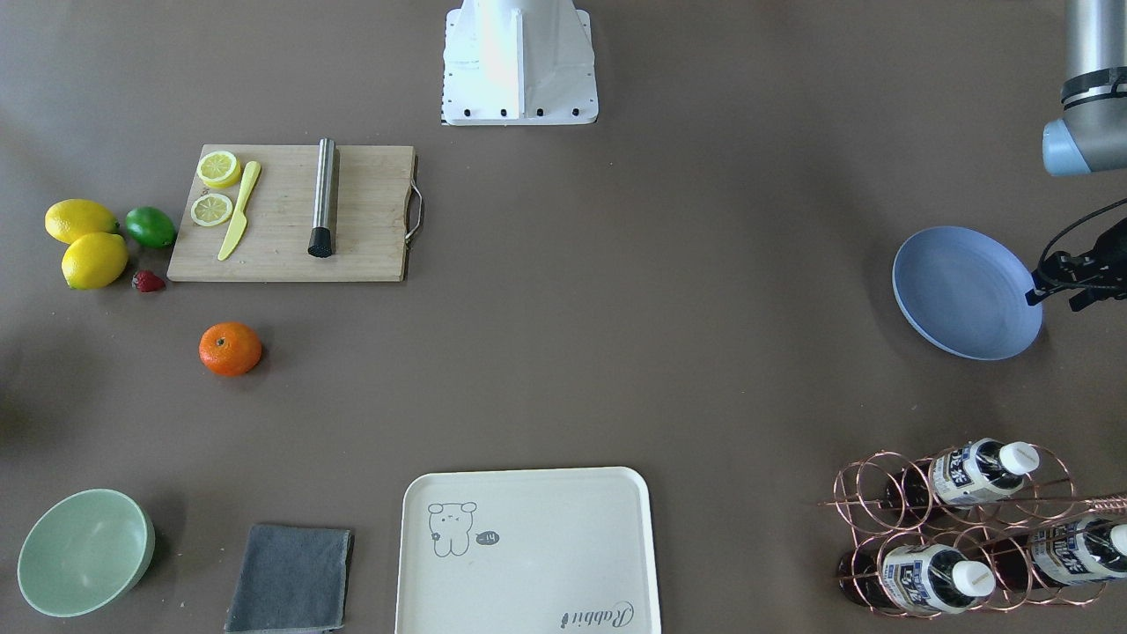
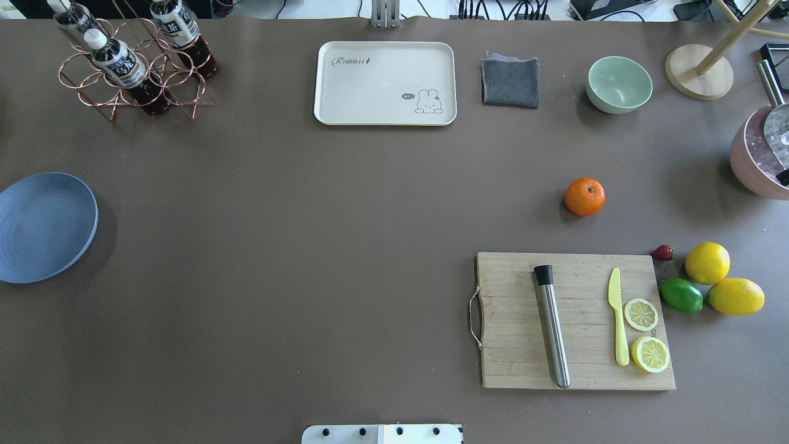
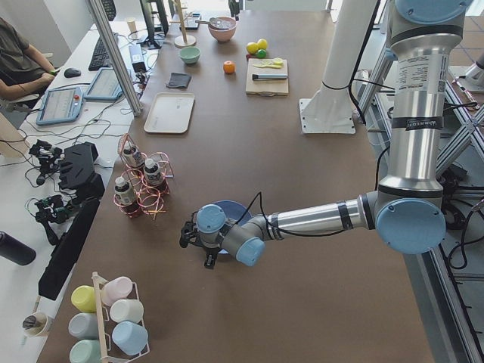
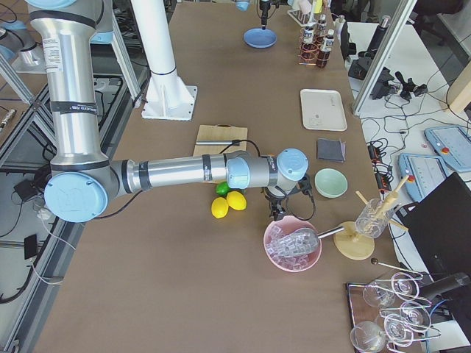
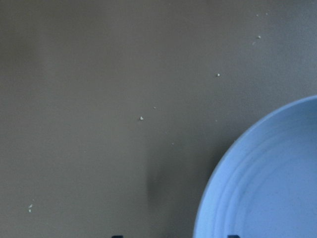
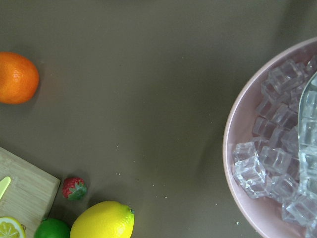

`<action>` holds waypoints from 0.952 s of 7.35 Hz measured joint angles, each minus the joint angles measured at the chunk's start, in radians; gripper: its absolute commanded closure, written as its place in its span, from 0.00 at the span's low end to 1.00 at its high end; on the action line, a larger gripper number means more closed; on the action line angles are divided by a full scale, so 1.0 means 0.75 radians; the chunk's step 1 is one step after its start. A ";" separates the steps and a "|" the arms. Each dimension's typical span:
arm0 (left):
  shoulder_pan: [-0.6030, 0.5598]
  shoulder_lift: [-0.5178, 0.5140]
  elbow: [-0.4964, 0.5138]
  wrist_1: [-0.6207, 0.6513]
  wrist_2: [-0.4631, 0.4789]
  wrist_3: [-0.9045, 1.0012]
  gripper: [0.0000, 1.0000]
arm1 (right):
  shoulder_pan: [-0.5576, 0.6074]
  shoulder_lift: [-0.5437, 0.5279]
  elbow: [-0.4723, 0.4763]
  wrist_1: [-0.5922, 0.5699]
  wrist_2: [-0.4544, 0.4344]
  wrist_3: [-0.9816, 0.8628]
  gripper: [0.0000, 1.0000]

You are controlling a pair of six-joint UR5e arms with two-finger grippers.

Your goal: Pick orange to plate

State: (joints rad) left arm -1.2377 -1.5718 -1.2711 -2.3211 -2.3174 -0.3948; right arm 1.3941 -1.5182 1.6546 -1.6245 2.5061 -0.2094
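Observation:
The orange [image 1: 230, 349] rests alone on the brown table, a little beyond the cutting board [image 2: 573, 320]; it also shows as the orange [image 2: 584, 197] and in the right wrist view as the orange [image 6: 17, 78] at the left edge. The periwinkle plate [image 2: 43, 225] lies bare at the table's far left end. My left gripper [image 1: 1057, 298] hovers low over that plate's [image 1: 964, 291] outer rim; its two tips peek in far apart at the bottom of the left wrist view, so it is open and holds nothing. My right gripper [image 4: 278, 209] hangs between the lemons and the ice bowl; it is open and empty.
Two lemons [image 2: 724, 280], a lime [image 2: 681, 295] and a strawberry [image 2: 662, 252] sit right of the board, which carries a steel rod, a yellow knife and lemon slices. A pink bowl of ice [image 6: 277, 148], green bowl [image 2: 619, 84], grey cloth [image 2: 510, 81], cream tray [image 2: 385, 83] and bottle rack [image 2: 132, 61] line the far side.

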 measured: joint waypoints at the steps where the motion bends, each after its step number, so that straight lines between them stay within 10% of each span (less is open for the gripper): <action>1: 0.011 -0.003 0.003 0.000 0.000 -0.003 0.39 | -0.010 0.004 0.009 0.000 -0.001 0.002 0.00; 7: 0.025 -0.027 0.035 0.000 -0.014 -0.007 0.84 | -0.085 0.062 0.015 0.002 -0.018 -0.001 0.00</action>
State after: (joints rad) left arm -1.2187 -1.5918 -1.2450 -2.3209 -2.3281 -0.4003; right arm 1.3305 -1.4718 1.6656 -1.6230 2.4924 -0.2103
